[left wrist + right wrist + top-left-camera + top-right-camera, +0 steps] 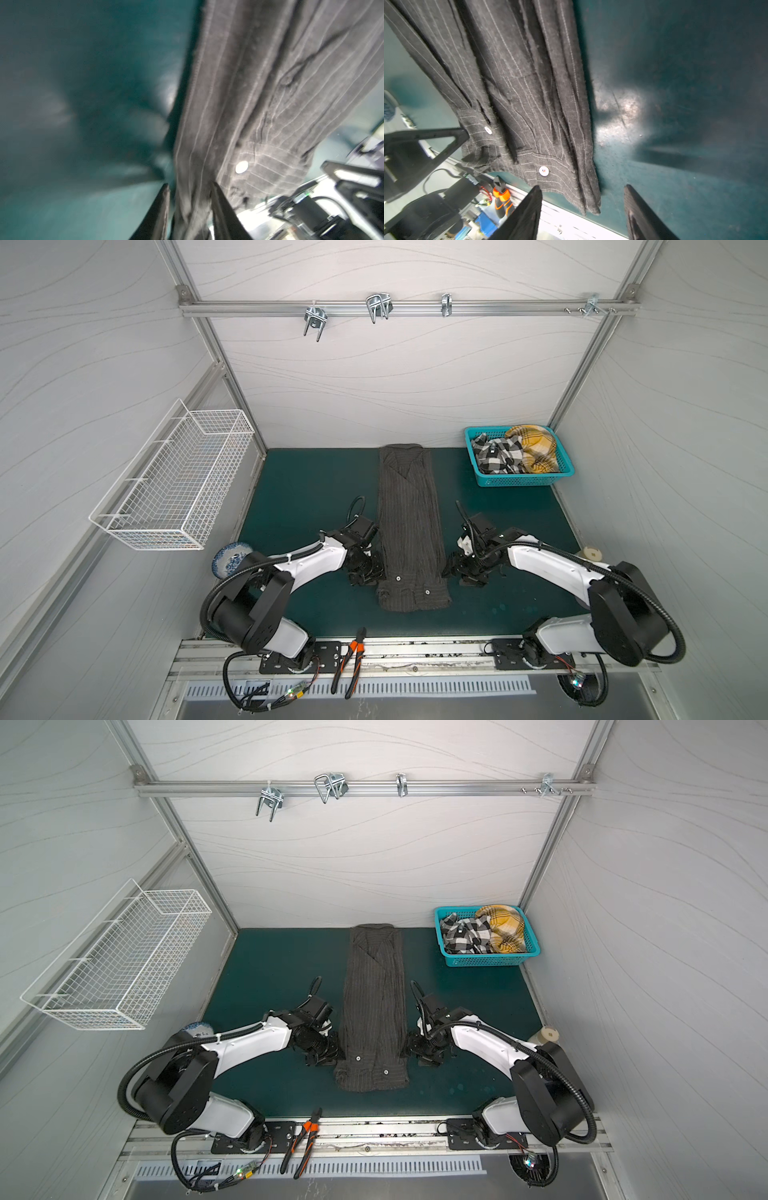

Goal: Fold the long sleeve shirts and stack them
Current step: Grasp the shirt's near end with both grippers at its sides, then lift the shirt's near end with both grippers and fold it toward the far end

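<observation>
No text, brand, number or sign is legible in any view. The shirt (409, 526) at frame centre shows no readable label. Any print on the circuit board (297, 689) at lower left is too small to read.

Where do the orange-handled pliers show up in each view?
In a top view: pliers on the front rail, between the arm bases.
In a top view: pliers likewise on the rail.
Left wrist: not in it.
Right wrist: pliers past the shirt's cuffed end.
Shared landmark: the shirt, in all four.
</observation>
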